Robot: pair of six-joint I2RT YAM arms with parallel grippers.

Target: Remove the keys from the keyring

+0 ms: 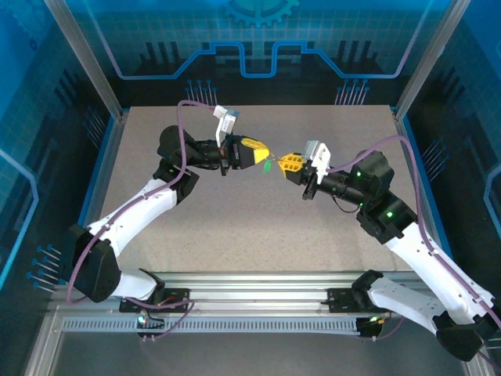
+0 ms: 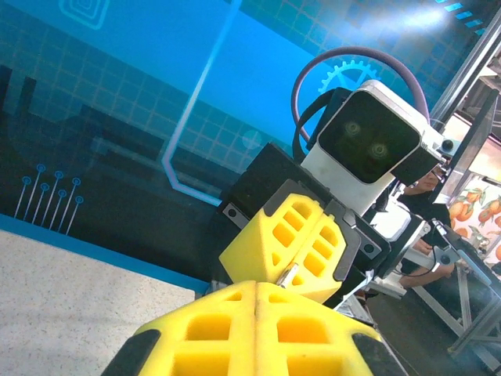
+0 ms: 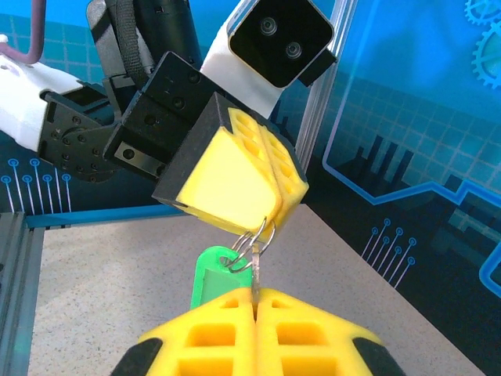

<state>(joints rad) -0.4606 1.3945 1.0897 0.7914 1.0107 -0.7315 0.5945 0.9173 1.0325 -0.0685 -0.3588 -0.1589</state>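
Right wrist: key [image 3: 213,280] blade, keyring [image 3: 264,233] half-hidden

Key [image 3: 210,278] tag bright green, keyring [image 3: 250,240] dull silver — table [image 1: 235,219] speckled grey-beige, backdrop [image 1: 156,31] blue with circuit lines.

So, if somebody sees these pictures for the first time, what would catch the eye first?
Most likely the two bright yellow tips meeting above the middle of the table: the left end effector and the right end effector, both shut. Between them hangs the green tag on the thin keyring, which the left one pinches; the right one seems to grip the key's blade. Behind them glows the blue backdrop.
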